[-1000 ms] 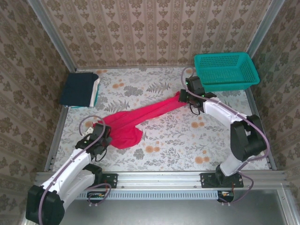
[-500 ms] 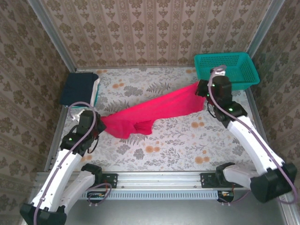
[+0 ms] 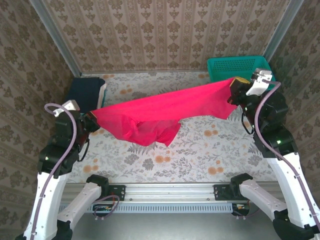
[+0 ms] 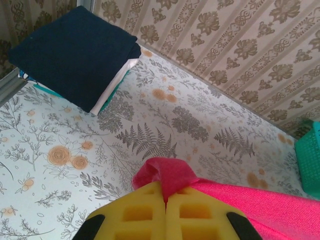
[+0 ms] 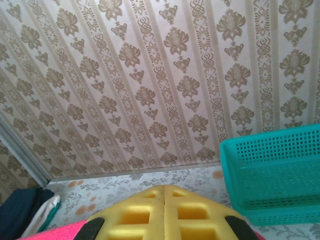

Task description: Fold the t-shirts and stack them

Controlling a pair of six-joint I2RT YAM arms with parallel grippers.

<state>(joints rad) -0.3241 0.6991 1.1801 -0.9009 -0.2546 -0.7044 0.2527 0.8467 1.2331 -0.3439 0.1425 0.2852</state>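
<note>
we see the red t-shirt [image 3: 165, 112] stretched in a long band between the two arms, above the middle of the desk [image 3: 200, 150]. its upper edge runs from the left arm [image 3: 57, 150] at the near left up to the right arm [image 3: 272, 125] at the far right.

the left fingers [image 4: 142, 212] are clenched on the shirt. in the left wrist view the two yellow pads press together with a fold of red cloth [image 4: 167, 172] pinched between them and standing up just past their tips.

the right fingers [image 5: 135, 215] are also pressed together, with no gap between the pads. red cloth [image 5: 50, 232] shows at the near left corner of that view. from above, the shirt's right end stops right at these fingers, so we take them to be grasping it.

the left half of the shirt sags and bunches, with a loose flap hanging toward the centre of the desk. we cannot quite tell whether that flap touches the desk or hangs just over it.

at the far left corner lies the folded stack [image 3: 86, 94], well apart from the red shirt's held end. a dark navy shirt [image 4: 75, 55] is on top, with a white one [image 4: 117, 82] and a teal edge showing beneath it.

the teal mesh basket [image 3: 235, 67] stands at the far right corner, just behind the right fingers, against the patterned wall [image 5: 150, 75].
</note>
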